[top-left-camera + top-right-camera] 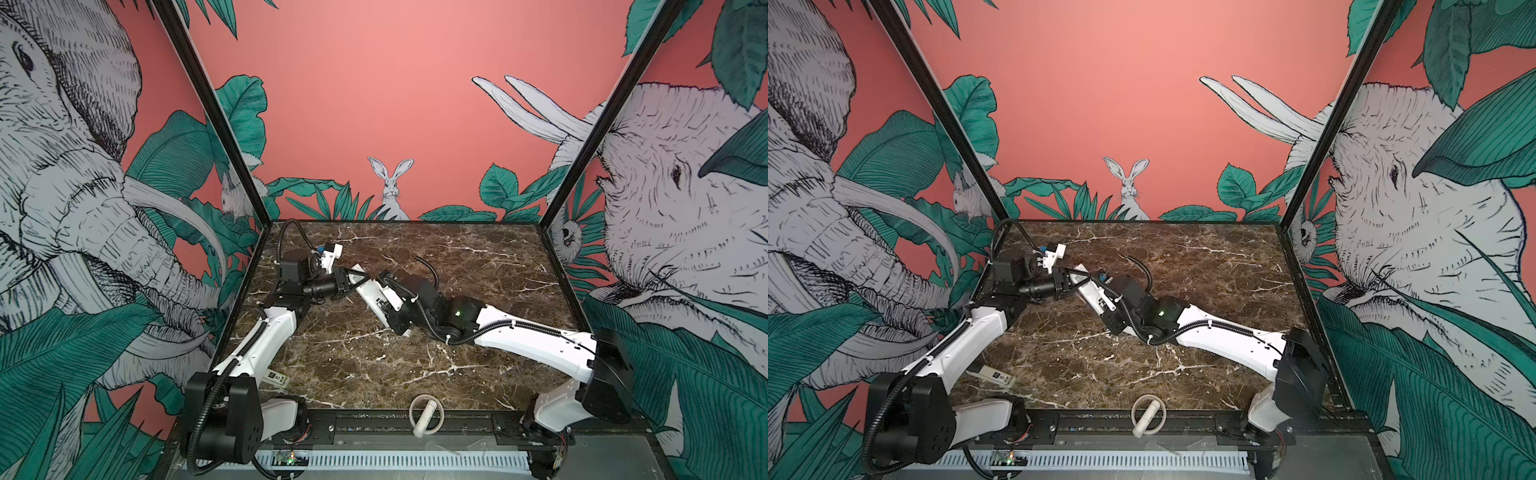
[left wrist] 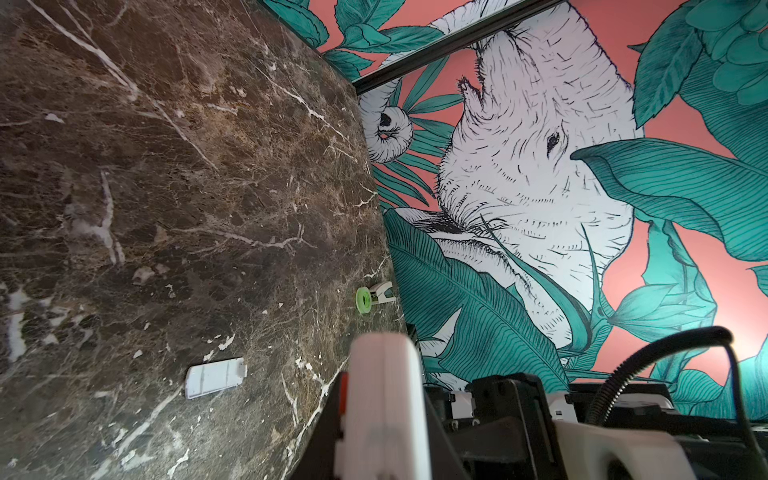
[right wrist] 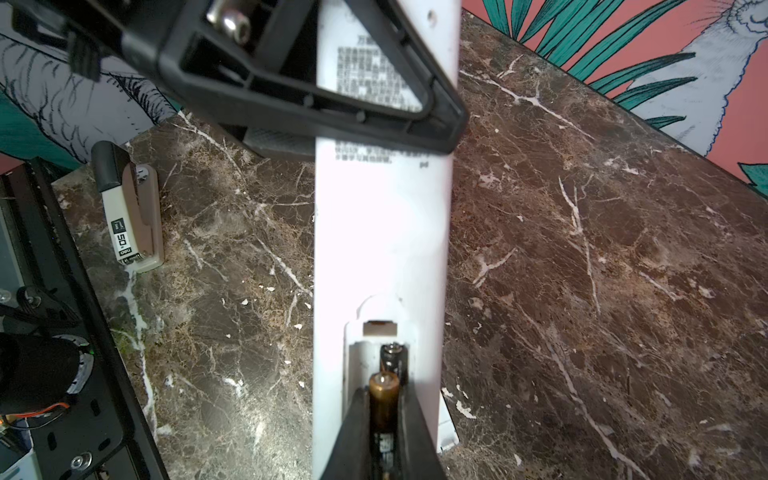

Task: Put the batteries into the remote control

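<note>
Remote control (image 3: 382, 232): blurred print; stapler (image 3: 133, 208) label "50"

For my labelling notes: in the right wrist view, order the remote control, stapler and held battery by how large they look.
1. remote control, by far largest.
2. stapler.
3. held battery, partly hidden by the right pincer; it is nearer the camera than the stapler, so this is apparent size only.
</note>
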Motion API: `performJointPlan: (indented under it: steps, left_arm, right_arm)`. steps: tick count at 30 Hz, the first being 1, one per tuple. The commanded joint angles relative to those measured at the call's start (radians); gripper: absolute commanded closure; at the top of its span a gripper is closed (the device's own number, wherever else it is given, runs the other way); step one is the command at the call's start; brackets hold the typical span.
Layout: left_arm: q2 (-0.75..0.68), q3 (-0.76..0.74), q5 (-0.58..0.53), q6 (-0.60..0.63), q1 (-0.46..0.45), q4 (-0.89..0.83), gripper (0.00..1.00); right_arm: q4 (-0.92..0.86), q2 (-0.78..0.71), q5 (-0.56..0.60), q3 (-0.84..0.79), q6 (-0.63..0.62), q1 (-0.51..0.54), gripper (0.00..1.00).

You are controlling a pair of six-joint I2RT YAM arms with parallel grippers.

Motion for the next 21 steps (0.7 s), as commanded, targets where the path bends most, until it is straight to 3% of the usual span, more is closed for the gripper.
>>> performJointPlan:
  steps: [1, 12, 21]
  left_arm:
    - [-0.018, 0.005, 0.06, -0.042, 0.01, 0.049, 1.0]
    - [-0.002, -0.023, 0.096, -0.155, 0.034, 0.168, 1.0]
    - [-0.015, -0.026, 0.114, -0.171, 0.037, 0.175, 1.0]
  right_arm:
    - [0.014, -0.042, 0.019, -0.026, -0.006, 0.0, 0.9]
    - [0.168, -0.129, 0.008, -0.083, -0.02, 0.001, 0.91]
    - [0.27, -0.114, -0.047, -0.085, -0.048, -0.002, 0.9]
